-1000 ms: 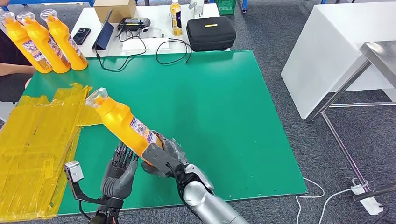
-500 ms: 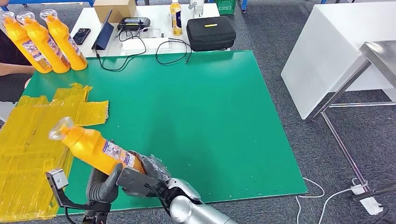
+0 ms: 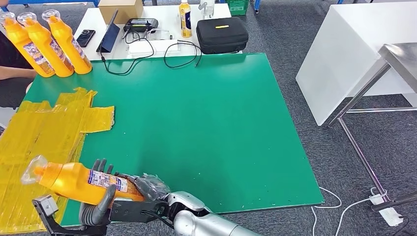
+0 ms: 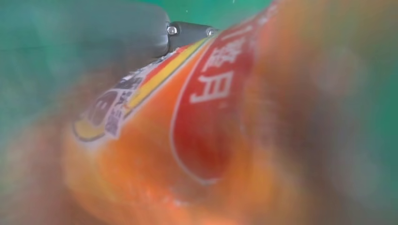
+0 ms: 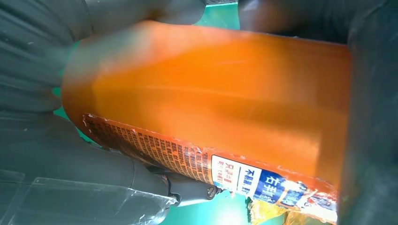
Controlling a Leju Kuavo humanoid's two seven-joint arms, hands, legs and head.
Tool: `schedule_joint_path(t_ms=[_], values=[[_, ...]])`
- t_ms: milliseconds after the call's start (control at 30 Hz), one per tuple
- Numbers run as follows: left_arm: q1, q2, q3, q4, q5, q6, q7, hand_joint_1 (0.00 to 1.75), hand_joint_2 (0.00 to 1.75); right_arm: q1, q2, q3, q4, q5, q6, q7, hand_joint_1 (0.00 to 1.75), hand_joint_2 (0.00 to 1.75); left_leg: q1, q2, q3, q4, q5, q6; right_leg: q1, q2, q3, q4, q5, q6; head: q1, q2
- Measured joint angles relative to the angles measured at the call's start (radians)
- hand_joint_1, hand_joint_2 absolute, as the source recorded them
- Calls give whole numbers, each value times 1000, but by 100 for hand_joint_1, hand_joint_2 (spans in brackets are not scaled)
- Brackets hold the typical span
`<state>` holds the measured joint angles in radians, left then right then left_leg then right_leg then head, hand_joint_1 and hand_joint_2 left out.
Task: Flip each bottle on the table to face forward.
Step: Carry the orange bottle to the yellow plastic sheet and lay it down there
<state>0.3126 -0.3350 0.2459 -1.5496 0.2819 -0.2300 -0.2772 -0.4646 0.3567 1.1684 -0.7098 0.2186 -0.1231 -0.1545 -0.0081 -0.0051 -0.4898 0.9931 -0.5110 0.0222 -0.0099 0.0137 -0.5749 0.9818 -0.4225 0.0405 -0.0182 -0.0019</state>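
I'm holding one orange bottle (image 3: pixel 81 181) sideways over the green table's (image 3: pixel 211 128) near left corner.
Both robot hands are on it: the right robot hand (image 3: pixel 147 189) is wrapping the base, the left robot hand (image 3: pixel 98 199) is cupping the body. It looks rigid, slick and fairly full, so I'm judging mid-body the safest grip.

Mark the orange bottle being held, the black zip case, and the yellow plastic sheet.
Orange bottle (image 3: pixel 78 181), head view, label on its body.
Black zip case (image 3: pixel 222 34), head view, middle of lid.
Yellow plastic sheet (image 3: pixel 37 142), head view, bare middle.
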Motion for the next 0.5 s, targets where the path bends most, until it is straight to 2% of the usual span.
schedule_joint_path(t_ms=[33,67,167,200,500], values=[[1,0,1,0,-1,0,0,0,175,-2,0,3,1,0,1,0,175,175,0,0,0,0,0,0,0,0,0,0,0,0,0,0],[2,-1,3,0,-2,0,-1,28,175,-4,0,6,2,-1,3,0,175,175,0,0,0,0,0,0,0,0,0,0,0,0,0,0],[4,-2,4,0,-2,1,-8,159,175,-12,0,16,5,-8,14,0,175,175,0,0,0,0,0,0,0,0,0,0,0,0,0,0],[4,-2,4,0,0,0,-13,175,175,-14,0,20,6,-12,17,0,175,175,0,0,0,0,0,0,0,0,0,0,0,0,0,0],[9,-7,1,-7,13,11,-48,175,175,-19,0,33,8,-31,16,1,175,175,0,0,0,0,0,0,0,0,0,0,0,0,0,0]])
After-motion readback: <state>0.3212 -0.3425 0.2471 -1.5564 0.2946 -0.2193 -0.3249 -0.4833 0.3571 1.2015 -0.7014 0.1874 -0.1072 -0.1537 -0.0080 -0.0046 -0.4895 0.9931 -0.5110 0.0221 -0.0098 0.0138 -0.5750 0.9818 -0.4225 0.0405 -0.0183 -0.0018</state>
